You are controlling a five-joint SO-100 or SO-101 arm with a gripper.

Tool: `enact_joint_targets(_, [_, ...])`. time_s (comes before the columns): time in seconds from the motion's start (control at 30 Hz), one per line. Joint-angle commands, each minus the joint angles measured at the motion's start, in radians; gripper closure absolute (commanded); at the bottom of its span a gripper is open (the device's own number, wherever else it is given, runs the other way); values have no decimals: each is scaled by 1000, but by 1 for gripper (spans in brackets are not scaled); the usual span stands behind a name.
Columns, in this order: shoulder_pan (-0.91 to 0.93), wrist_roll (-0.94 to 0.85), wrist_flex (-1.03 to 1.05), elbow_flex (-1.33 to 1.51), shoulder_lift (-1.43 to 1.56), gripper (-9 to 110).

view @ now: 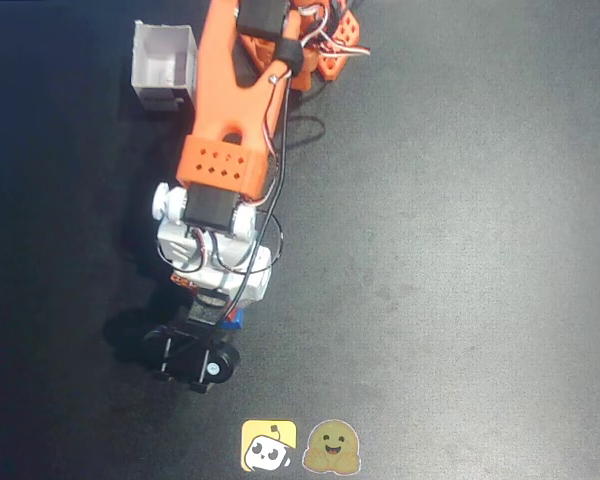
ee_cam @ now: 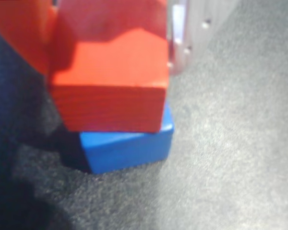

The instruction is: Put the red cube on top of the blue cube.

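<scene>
In the wrist view my gripper (ee_cam: 105,43) is shut on the red cube (ee_cam: 110,81), with an orange finger (ee_cam: 19,33) on its left and a pale finger (ee_cam: 182,43) on its right. The red cube is directly over the blue cube (ee_cam: 127,146), covering most of its top and offset a little to the left. I cannot tell whether the two touch. In the overhead view the arm (view: 225,110) hides most of the red cube. Only a sliver of the blue cube (view: 236,318) shows beside the wrist.
A white open box (view: 165,65) stands at the upper left of the overhead view, beside the arm. Two yellow stickers (view: 270,445) lie at the bottom edge of the dark table (view: 460,250). The black wrist camera (view: 195,358) juts out below the wrist.
</scene>
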Motion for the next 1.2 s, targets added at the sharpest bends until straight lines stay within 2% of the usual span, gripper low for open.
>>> enact_joint_targets(0.0, [-15, -6, -17, -63, 8, 87])
enact_joint_targets(0.13, [-17, -5, -20, -67, 3, 85])
enact_joint_targets(0.27, [-20, -2, -25, -67, 2, 77])
enact_joint_targets(0.83, [-44, 8, -32, -83, 12, 77])
enact_joint_targets(1.17, [-49, 11, 12, -71, 153, 77])
